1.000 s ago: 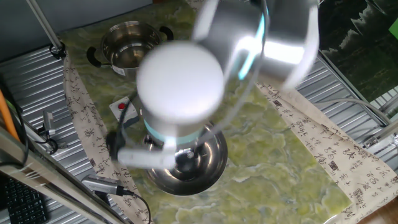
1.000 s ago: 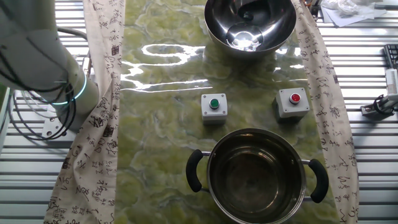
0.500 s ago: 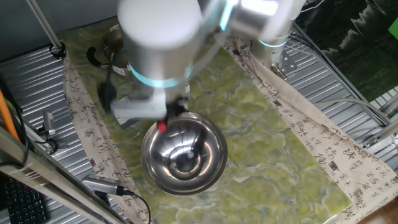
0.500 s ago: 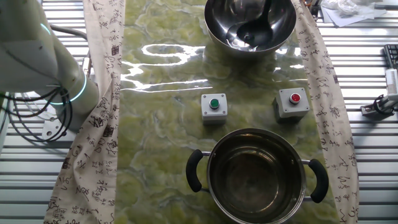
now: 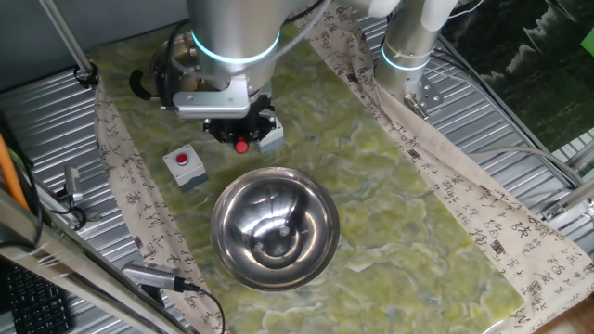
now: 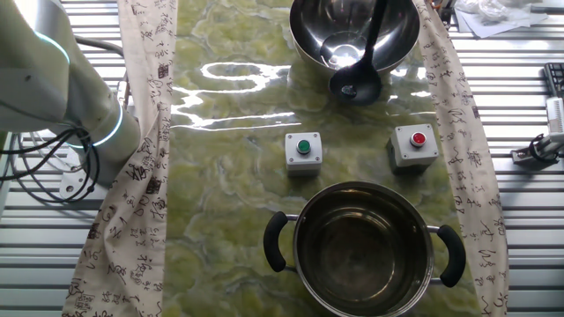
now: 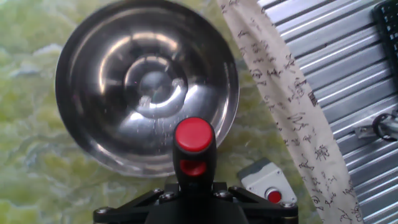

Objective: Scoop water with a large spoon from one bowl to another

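My gripper (image 5: 238, 128) is shut on the large spoon, a black ladle (image 6: 357, 84) with a red handle end (image 7: 194, 138). The ladle's cup hangs just outside the near rim of the wide shiny bowl (image 6: 308, 44), between that bowl and the button boxes. The wide bowl also shows in one fixed view (image 5: 232, 250) and in the hand view (image 7: 87, 124), where faint droplets glint on its wall. The black-handled pot (image 6: 363, 255) stands at the near end; in one fixed view only its handle (image 5: 139, 85) and part of its body show beside my arm. Water shows only as glints.
A grey box with a red button (image 6: 416, 145) and one with a green button (image 6: 303, 150) sit between the two vessels. The red box also shows in the hand view (image 7: 267, 184). Patterned cloth strips (image 6: 141, 132) and ribbed metal border the green mat.
My arm has swung away from above the wide bowl towards the pot. The ladle has come up out of the wide bowl and past its rim.
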